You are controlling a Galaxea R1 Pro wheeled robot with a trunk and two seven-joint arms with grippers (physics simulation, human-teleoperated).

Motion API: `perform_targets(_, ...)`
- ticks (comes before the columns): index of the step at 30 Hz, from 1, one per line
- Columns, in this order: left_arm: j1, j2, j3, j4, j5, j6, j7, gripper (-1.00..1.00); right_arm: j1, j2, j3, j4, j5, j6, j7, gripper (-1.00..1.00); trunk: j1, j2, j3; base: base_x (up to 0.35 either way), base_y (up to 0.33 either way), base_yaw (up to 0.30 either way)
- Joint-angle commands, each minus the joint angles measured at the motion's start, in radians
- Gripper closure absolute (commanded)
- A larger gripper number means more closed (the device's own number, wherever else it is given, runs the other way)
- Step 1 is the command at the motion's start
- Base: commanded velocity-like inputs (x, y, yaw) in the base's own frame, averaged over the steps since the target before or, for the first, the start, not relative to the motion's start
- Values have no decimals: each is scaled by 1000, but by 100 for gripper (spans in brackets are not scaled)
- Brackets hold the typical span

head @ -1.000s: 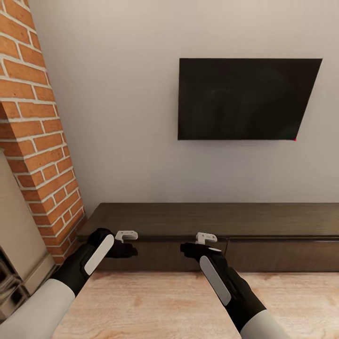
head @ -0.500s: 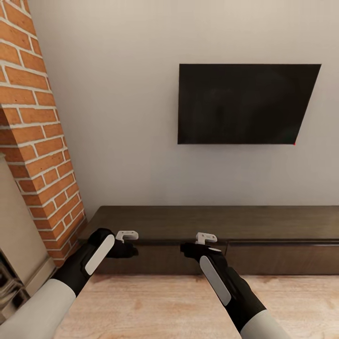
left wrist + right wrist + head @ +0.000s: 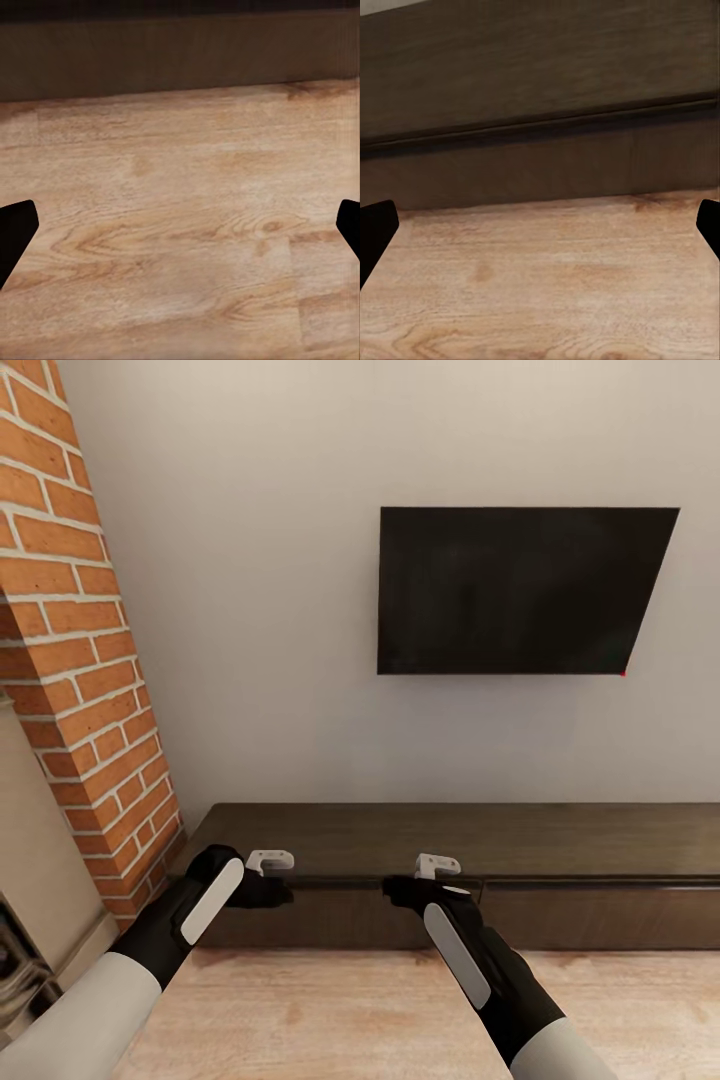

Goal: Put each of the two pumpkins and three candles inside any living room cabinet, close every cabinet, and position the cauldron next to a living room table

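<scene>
Cabinet slightly lower in view, wood floor before it

Both arms were stuck out forward from the bottom of the head view, pretty much mirrored, white upper sleeves running into black forearms with a light grey strip along each. The left arm came in from the lower left corner and angled inward, the right one from the lower right, also angling inward. The left end effector and right end effector sat at about the same height, well apart from each other, each with a small white bracket on top. In both wrist views the dark fingertips sat at opposite edges, spread wide, nothing between them.
</scene>
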Motion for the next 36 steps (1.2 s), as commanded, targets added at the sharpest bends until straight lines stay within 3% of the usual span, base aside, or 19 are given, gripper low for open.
perform_targets(1, -1, 1, -4, -1, 10, 1, 10, -100, -1, 0, 2, -1, -11, 1, -10, -100, -4, 7, 2, 0, 0, 0)
perform_targets(36, -1, 1, -4, 0, 9, 1, 10, -100, 0, -1, 1, -1, -11, 0, -10, -100, -138, 252, 112, 0, 0, 0)
